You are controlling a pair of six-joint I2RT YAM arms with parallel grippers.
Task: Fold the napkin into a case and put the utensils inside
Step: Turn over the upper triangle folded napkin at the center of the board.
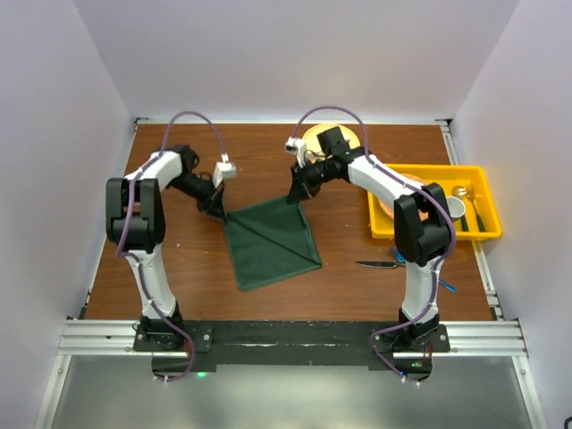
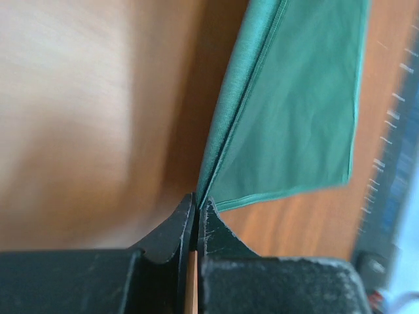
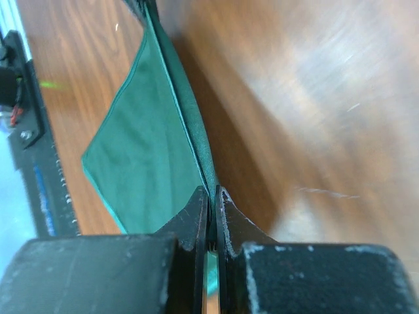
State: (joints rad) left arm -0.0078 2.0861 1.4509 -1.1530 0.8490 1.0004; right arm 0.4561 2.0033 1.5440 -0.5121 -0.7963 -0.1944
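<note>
**Inspector:** Report the jaws, both arms.

**Operator:** I find the left gripper [image 2: 196,203] closed on one far corner of the napkin [image 1: 271,241]. The cloth's edge runs straight out from between its jaws. The right gripper [image 3: 212,196] is closed the same way on the other far corner. I see no gap at either pinch.

**Inspector:** Location of the cloth?

**Operator:** It sits on the table [image 1: 179,268], well off the yellow tray [image 1: 429,170] on the left arm's side. Its near part lies flat on the wood and its far edge is held up between the two grippers. A diagonal crease crosses it. The knife [image 1: 380,264] lies just off the tray's near corner, between tray and napkin. A thin blue piece [image 1: 444,286] nearer the arm bases than the tray may be the fork, but too little shows for me to confirm.

**Inspector:** Handling assessment?

**Operator:** In my judgement it is light, soft and has no stiffness, so it will sag wherever it is unsupported. Each wrist view shows a doubled edge at the pinch, so both layers must stay in the grip or they may slide apart. The corners are the correct hold, since a mid-edge hold would let the ends droop. I note two risks. Uneven travel of the arms would skew the fold, and thin cloth could slip from a narrow pinch under tension.
</note>
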